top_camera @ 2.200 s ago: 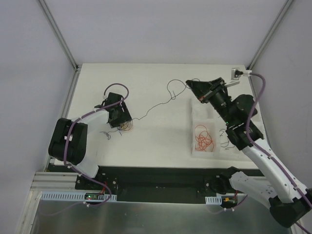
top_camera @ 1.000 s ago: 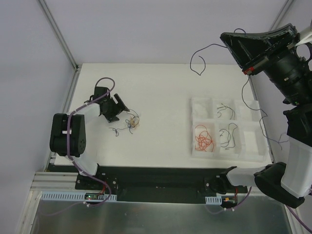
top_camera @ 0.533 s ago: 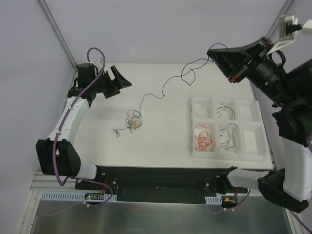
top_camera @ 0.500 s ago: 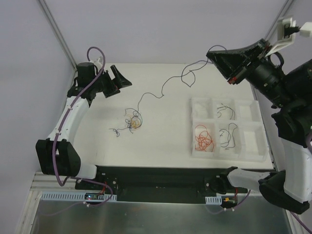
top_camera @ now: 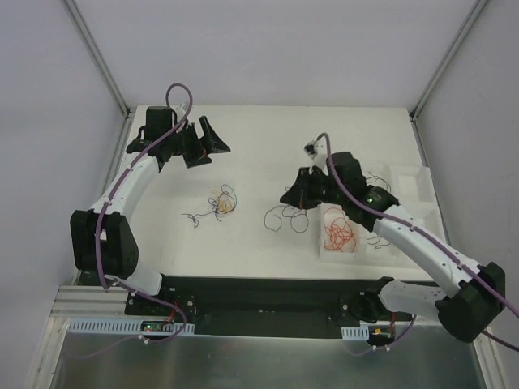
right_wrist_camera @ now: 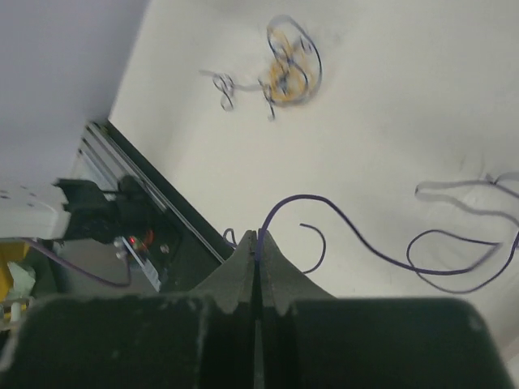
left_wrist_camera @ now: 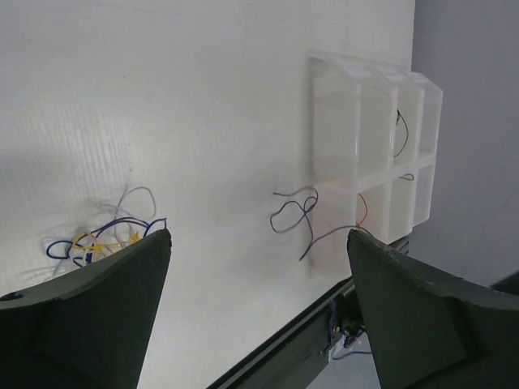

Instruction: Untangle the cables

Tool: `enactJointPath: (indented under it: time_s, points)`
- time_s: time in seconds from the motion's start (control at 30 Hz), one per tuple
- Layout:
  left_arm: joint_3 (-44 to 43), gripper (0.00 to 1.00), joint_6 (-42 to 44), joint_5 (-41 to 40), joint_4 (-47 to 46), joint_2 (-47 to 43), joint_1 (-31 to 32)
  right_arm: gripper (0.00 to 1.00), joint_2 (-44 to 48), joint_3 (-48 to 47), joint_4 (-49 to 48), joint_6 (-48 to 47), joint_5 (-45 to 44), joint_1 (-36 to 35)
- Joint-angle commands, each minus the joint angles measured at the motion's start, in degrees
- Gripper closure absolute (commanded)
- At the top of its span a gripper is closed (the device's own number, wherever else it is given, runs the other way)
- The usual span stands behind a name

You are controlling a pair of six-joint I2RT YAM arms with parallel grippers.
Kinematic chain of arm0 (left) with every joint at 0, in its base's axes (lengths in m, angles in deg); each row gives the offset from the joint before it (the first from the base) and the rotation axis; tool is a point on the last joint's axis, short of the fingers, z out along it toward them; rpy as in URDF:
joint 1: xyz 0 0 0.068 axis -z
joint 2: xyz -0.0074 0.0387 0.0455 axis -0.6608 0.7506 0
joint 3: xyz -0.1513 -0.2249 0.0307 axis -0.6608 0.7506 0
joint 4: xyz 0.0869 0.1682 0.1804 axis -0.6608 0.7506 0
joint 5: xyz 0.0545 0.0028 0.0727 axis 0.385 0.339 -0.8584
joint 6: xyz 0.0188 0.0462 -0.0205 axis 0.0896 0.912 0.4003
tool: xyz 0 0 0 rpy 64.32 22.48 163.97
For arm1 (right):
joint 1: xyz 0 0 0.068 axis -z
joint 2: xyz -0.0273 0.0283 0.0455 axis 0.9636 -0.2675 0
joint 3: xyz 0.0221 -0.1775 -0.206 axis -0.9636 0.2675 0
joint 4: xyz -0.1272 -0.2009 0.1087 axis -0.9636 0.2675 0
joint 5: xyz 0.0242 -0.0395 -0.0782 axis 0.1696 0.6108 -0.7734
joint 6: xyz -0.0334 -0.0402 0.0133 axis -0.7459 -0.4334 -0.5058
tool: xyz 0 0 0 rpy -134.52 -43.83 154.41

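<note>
— Which step is this?
— My right jaws are pinched shut on one purple strand (right_wrist_camera: 302, 197), which trails clear of the tangle (top_camera: 220, 203). I judge I'm laying it down left of the tray (top_camera: 418, 180). My left jaws gape wide, empty, raised over the far tabletop (top_camera: 268, 138).
— Next?
— Lower it onto the open tabletop, then release.
— And the cables?
— Hair-thin, curly. The tangle sits mid-tabletop; orange ones (top_camera: 339, 231) lie in the tray.

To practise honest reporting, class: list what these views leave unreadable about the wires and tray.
Top view: the right arm covers tray compartments; the tangle is too small to count strands.
Left wrist: one of the fingers hides part of the tangle.
Right wrist: the purple wire blurs and leaves the right edge.
</note>
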Motion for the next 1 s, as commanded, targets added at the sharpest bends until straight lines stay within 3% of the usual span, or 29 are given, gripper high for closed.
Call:
enactJointPath:
  time_s: [0.0,0.2,0.37,0.5,0.53,0.7,0.83,0.97]
  points:
    - [1.51,0.11,0.67,4.64,-1.90,-1.02,0.50,1.00,-1.99,7.25,-6.81,1.23,-1.52,-2.62]
    - [2.47,0.11,0.24,6.04,-2.69,-0.85,0.50,0.99,-9.10,11.40,-2.08,-1.66,-8.20,-4.11]
    - [3.09,0.11,-0.56,7.19,-3.83,-0.67,0.50,0.85,-18.33,2.98,8.11,-7.37,-15.04,-4.20]
    - [3.27,0.11,-0.29,7.10,-3.92,0.12,0.42,0.62,-21.60,-1.26,11.82,-10.01,-14.63,-4.29]
    - [3.27,0.11,-0.29,7.19,-3.92,0.38,0.42,0.51,-21.08,-0.56,11.73,-10.63,-13.84,-4.55]
    - [3.09,0.11,-0.64,8.15,-4.01,1.09,0.33,0.20,-16.59,3.66,11.03,-17.11,-13.04,-4.73]
    - [3.18,0.11,-0.91,8.51,-4.27,0.82,0.42,0.09,-18.16,2.62,10.42,-25.21,-14.62,-4.64]
    - [3.35,0.11,-0.56,8.07,-4.36,0.91,0.33,0.05,-27.81,-2.83,10.50,-24.09,-16.65,-4.82]
